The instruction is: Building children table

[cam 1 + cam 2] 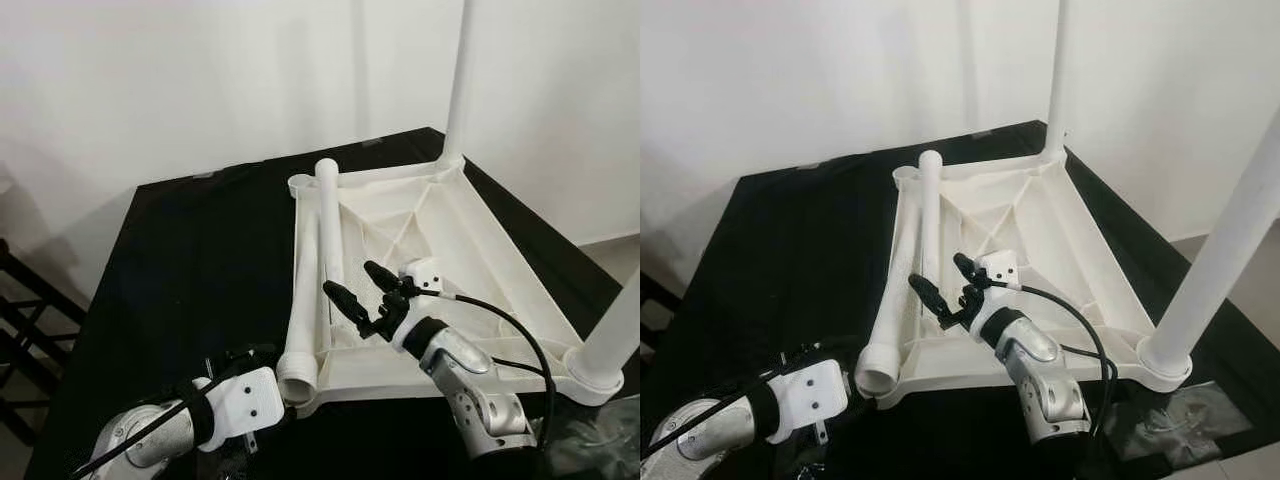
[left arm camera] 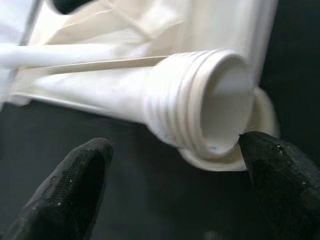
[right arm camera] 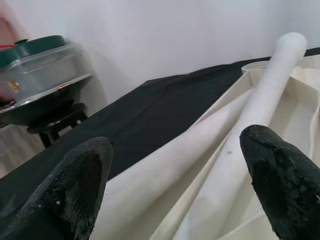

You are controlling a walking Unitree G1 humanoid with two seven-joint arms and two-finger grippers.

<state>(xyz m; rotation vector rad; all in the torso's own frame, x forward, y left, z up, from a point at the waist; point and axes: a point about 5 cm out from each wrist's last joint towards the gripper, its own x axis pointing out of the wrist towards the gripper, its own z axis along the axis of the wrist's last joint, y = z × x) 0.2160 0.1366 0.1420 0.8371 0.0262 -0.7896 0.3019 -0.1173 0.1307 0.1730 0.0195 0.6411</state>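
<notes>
The white plastic tabletop [image 1: 450, 240] lies upside down on a black-covered table. Two white legs stand upright in its sockets, one at the far right corner [image 1: 459, 80] and one at the near right corner [image 1: 615, 340]. Two loose legs lie along its left edge: a longer one [image 1: 305, 290] whose threaded end [image 2: 200, 110] points at me, and a second [image 1: 330, 220] beside it. My left gripper [image 2: 175, 190] is open at the near left corner, its fingers [image 2: 70, 190] flanking that threaded end. My right gripper [image 1: 362, 290] hovers open over the underside, just right of the loose legs [image 3: 260, 100].
The black cloth [image 1: 200, 260] runs to the table's edges at left and front. A dark rack [image 1: 30, 310] stands low on the left. Crumpled clear plastic [image 1: 600, 430] lies at the near right. A green-lidded clear plastic container in a metal pan on a stool [image 3: 40, 65] sits beyond the table.
</notes>
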